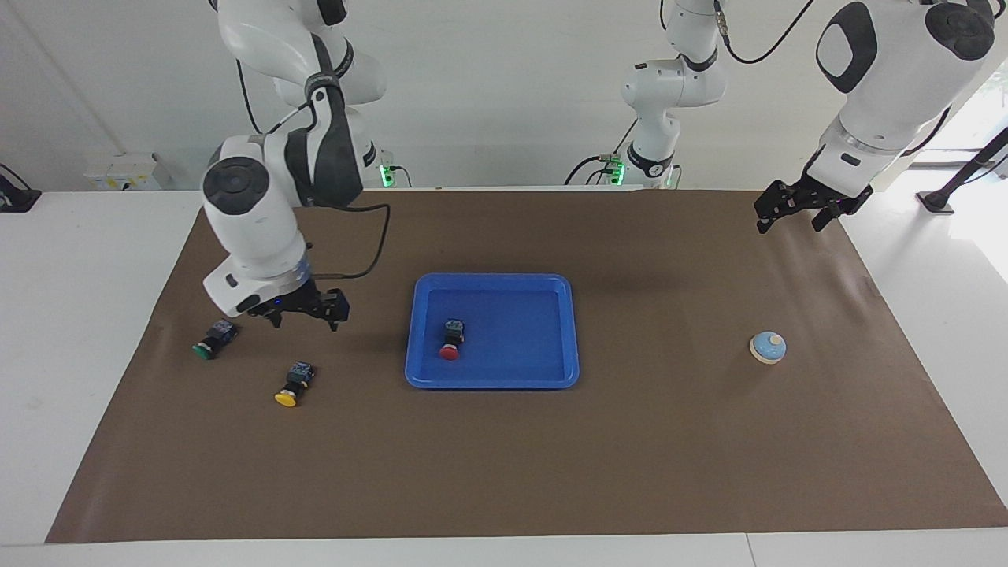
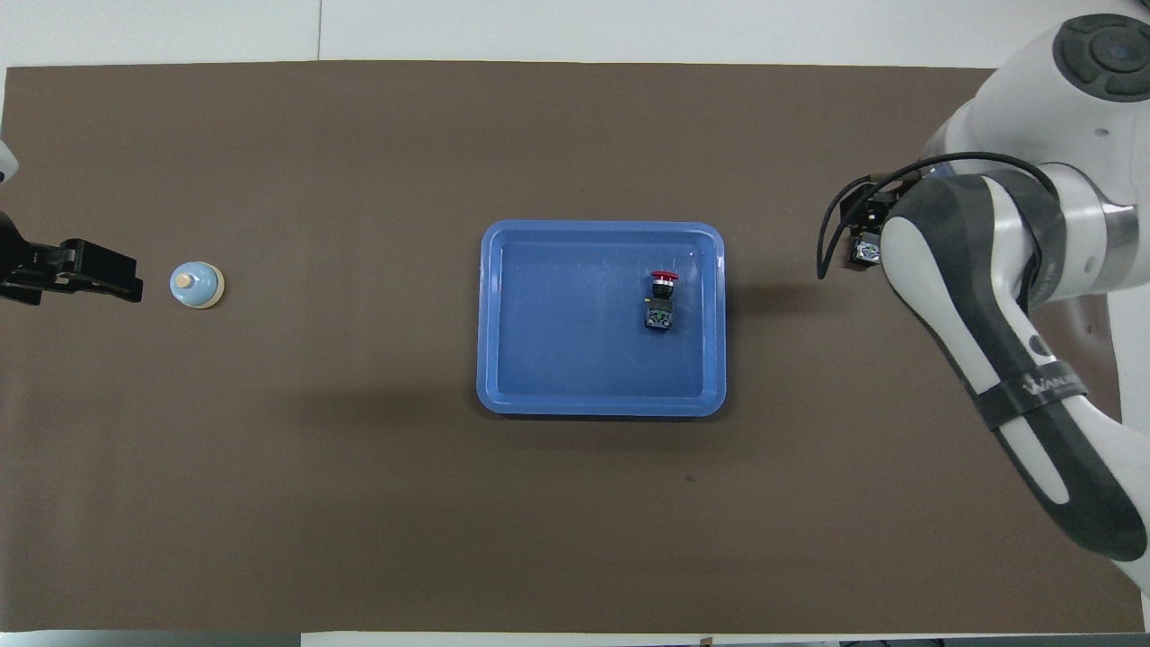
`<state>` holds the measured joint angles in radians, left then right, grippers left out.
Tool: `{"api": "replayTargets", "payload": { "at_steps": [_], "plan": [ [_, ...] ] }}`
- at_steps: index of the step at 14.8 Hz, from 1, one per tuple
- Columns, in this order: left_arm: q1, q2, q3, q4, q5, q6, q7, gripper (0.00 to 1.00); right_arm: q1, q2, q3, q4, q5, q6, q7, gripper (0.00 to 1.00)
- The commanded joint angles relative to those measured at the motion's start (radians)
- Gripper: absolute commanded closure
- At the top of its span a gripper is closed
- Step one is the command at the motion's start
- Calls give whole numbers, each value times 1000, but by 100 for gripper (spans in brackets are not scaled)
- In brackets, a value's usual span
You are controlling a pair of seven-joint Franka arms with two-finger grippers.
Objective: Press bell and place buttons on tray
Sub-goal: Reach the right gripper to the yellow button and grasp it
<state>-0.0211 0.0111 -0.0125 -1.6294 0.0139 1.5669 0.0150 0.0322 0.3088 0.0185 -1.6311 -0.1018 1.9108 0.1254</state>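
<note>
Buttons first: we see the red button [image 1: 450,342] lying on its side inside the blue tray [image 1: 492,380], which sits mid-table on the brown mat [image 1: 504,472]. Two buttons are not yet in the tray: the green button [image 1: 213,340] and the yellow button [image 1: 295,384] both lie on their sides on the mat toward the right arm's end of the table, near each other, the yellow one farther from the robots. The bell [image 1: 768,347] stands upright well apart from the tray, toward the left arm's end.

The right gripper [image 1: 303,309] hangs low over the mat between the green button and the tray, holding nothing that we can see; its fingers are spread wide. The left gripper [image 1: 799,206] waits raised in the air over the mat's edge, clear of the bell, also empty as far as we can see, fingers spread wide.

We judge the main risk to be the round caps: a button lying sideways could roll or skid if one finger touches before the other. A low sweep toward the yellow button might also knock the green one away
</note>
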Motion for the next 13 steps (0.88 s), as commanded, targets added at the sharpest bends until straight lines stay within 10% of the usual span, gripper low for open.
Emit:
{"api": "replayTargets", "payload": {
  "at_steps": [1,13],
  "plan": [
    [-2,-17,3,-18,0,2,-10,0,-73,-20,15,-131,-15,169,-64,0],
    [-2,-17,3,-18,0,2,-10,0,-60,111,23,-161,5,418,-55,0]
  ]
}}
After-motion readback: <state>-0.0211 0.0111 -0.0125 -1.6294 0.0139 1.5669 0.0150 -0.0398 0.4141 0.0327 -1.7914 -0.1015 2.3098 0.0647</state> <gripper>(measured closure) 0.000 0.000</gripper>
